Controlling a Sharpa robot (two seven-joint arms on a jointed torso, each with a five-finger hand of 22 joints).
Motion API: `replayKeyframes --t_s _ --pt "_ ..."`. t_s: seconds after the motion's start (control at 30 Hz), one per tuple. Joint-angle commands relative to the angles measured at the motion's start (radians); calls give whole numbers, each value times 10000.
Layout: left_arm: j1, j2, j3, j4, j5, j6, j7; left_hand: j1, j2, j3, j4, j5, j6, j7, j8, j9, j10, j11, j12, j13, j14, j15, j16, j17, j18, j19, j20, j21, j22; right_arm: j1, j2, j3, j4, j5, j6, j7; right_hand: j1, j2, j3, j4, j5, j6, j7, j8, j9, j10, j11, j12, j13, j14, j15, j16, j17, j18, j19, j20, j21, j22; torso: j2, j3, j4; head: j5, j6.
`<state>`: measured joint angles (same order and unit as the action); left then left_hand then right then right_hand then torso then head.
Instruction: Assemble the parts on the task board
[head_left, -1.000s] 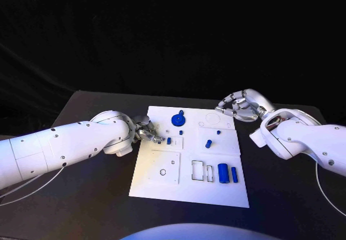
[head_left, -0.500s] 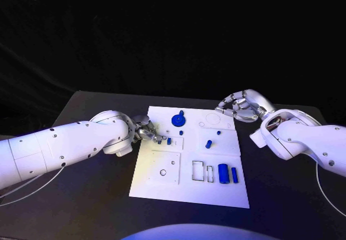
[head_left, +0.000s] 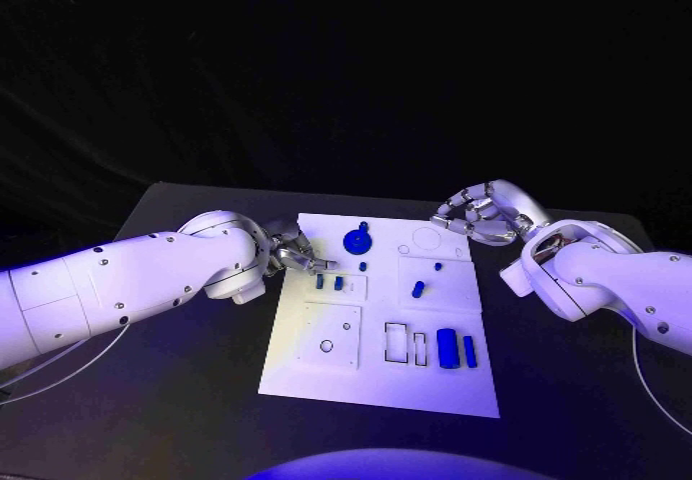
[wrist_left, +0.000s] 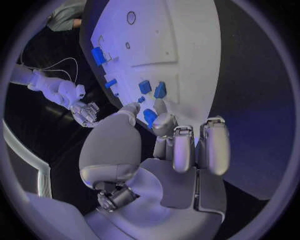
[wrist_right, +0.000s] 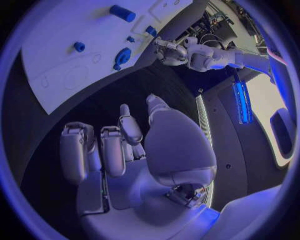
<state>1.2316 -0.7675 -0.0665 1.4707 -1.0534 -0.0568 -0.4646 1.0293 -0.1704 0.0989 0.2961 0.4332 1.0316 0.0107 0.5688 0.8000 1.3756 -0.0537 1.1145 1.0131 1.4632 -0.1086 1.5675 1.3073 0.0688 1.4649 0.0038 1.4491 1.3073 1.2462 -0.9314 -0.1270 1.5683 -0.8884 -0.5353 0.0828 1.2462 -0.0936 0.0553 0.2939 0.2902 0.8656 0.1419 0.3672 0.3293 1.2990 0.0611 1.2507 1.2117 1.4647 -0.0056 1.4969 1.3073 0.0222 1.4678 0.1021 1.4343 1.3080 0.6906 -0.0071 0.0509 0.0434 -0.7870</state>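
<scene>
On the near part of the white task board (head_left: 378, 385), two blue cylinders, a thick one (head_left: 446, 347) and a thin one (head_left: 469, 350), lie side by side next to two empty rectangular outlines. Toward the middle of the board, a small blue peg (head_left: 418, 289) stands right of a small square plate, where two short blue blocks (head_left: 329, 283) sit close together. At the left edge of the board, level with these blocks, the left hand (head_left: 289, 255) has its fingers curled, and nothing is pinched between thumb and fingertips. On the far part of the board lies a round blue disc piece (head_left: 355, 239). Beyond the far right corner of the board, the right hand (head_left: 483, 212) hovers with its fingers curled in, holding nothing.
</scene>
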Motion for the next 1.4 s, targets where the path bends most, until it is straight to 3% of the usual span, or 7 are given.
replayKeyframes --t_s 0.03,0.27,0.4,0.53,0.67,1.03,1.4 --pt "130 -14 45 -5 95 269 -107 33 144 -80 -2 -57 -19 12 -21 14 -51 -13 -42 -8 1056 3 -1 2562 -163 0 -8 -52 339 -12 8 1 0 -2 -25 124 -105 32 -59 -26 41 -24 -19 52 -15 -61 -22 -33 -9 646 -75 -51 726 152 202 -85 -54 1724 4 1 -4 -4 -6" --pt "482 61 83 -193 12 1247 -284 611 355 120 -29 3 -167 41 -99 -5 -187 8 -223 -206 1018 15 -66 2423 -127 -80 -2 -151 183 -14 13 1 -9 3 -16 120 -113 36 -66 -24 43 -27 -18 52 -16 -57 -22 -28 -3 650 -75 -43 746 148 211 -85 -40 1734 -17 7 6 1 5" --pt "673 319 87 -552 -8 2408 -411 813 447 299 -23 9 -263 77 -157 -25 -319 38 -409 -406 981 34 -128 2295 -86 -175 12 -266 -4 -15 28 1 -17 3 -7 114 -113 36 -66 -24 43 -27 -18 52 -16 -57 -22 -28 -3 650 -75 -43 746 148 211 -85 -40 1734 -18 -1 4 4 17" --pt "823 635 86 -985 59 3562 -550 851 528 641 -18 -30 -607 277 -412 -139 -806 208 -1059 -1107 883 174 -297 1969 15 -441 119 -592 -500 -16 38 1 -25 3 0 104 -115 42 -69 -26 47 -29 -19 54 -16 -46 -22 -14 12 654 -75 -37 762 144 219 -85 -27 1742 -12 -1 -6 25 20" --pt "938 958 84 -1420 194 4198 -633 722 496 804 -19 -49 -876 454 -699 -308 -1125 360 -1432 -1546 865 304 -334 1911 53 -541 215 -727 -677 -17 47 1 -31 2 2 96 -115 42 -69 -26 47 -29 -19 54 -16 -46 -22 -14 12 654 -75 -37 762 144 219 -85 -27 1742 -7 4 1 20 48" --pt "1115 1755 21 -2410 209 5054 -778 566 482 866 -12 -87 -914 528 -868 -441 -1145 429 -1407 -1565 873 367 -322 1937 50 -530 273 -726 -658 -18 67 1 -41 1 -1 85 -115 42 -69 -26 47 -29 -19 54 -16 -46 -22 -14 12 654 -75 -37 762 144 219 -85 -27 1742 3 -4 4 37 17" --pt "1132 2225 -106 -2884 128 5142 -804 523 468 861 -13 -94 -905 535 -887 -460 -1150 437 -1401 -1567 883 376 -306 1970 47 -521 281 -717 -639 -18 89 0 -44 0 -1 87 -115 42 -69 -26 47 -29 -19 54 -16 -46 -22 -14 12 654 -75 -37 762 144 219 -85 -27 1742 10 -10 -3 39 3"
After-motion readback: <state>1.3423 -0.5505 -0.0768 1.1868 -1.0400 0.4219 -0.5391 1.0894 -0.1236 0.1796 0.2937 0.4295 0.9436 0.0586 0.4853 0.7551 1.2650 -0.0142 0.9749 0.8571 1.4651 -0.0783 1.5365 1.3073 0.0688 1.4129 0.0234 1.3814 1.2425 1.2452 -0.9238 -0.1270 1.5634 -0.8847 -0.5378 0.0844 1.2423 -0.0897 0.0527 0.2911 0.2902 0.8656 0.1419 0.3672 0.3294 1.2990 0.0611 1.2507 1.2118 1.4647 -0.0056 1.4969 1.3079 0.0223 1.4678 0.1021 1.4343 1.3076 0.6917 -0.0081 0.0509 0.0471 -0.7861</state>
